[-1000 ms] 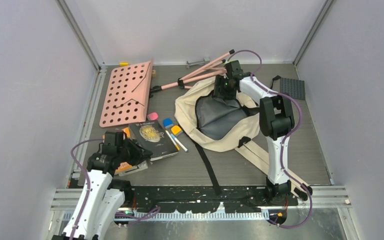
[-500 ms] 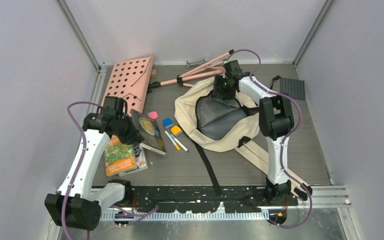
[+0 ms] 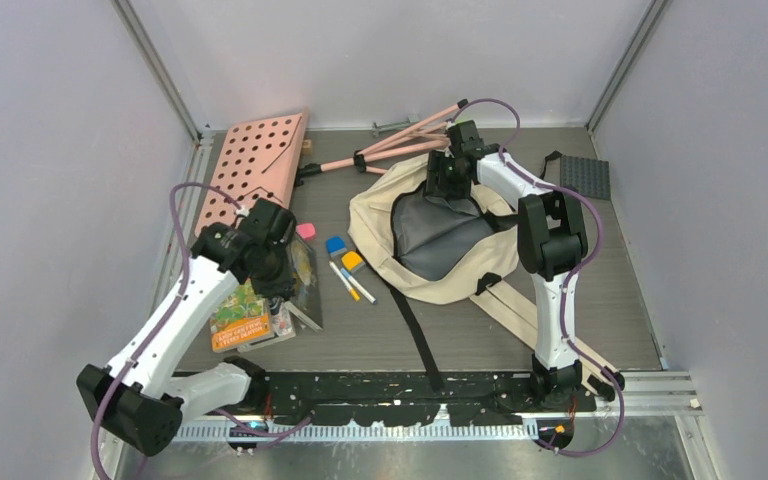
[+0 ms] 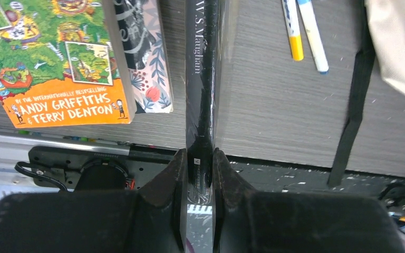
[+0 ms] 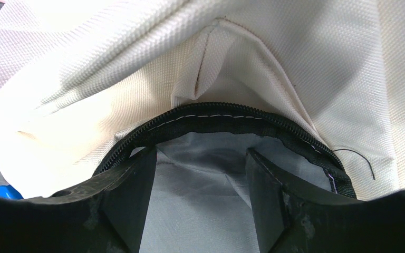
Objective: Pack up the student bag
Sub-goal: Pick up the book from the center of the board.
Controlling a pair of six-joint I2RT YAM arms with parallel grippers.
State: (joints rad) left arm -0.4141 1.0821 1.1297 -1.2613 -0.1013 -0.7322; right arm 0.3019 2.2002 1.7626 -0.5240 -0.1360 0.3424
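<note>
left hand (image 4: 198,158): clamped on black book (image 4: 201,79) spine, left side of tabletop (image 3: 480,335)
right hand (image 5: 200,158): fingers apart at bag (image 5: 295,58) mouth, far edge

Pale lilac-grey walls (image 3: 390,50) enclose a dark grey, wood-grain tabletop (image 3: 600,300) on three sides. Slanting aluminium posts (image 3: 155,65) mark the two far corners, and a ridged metal rail (image 3: 660,395) runs along the near edge. Soft, even light casts only faint shadows.
</note>
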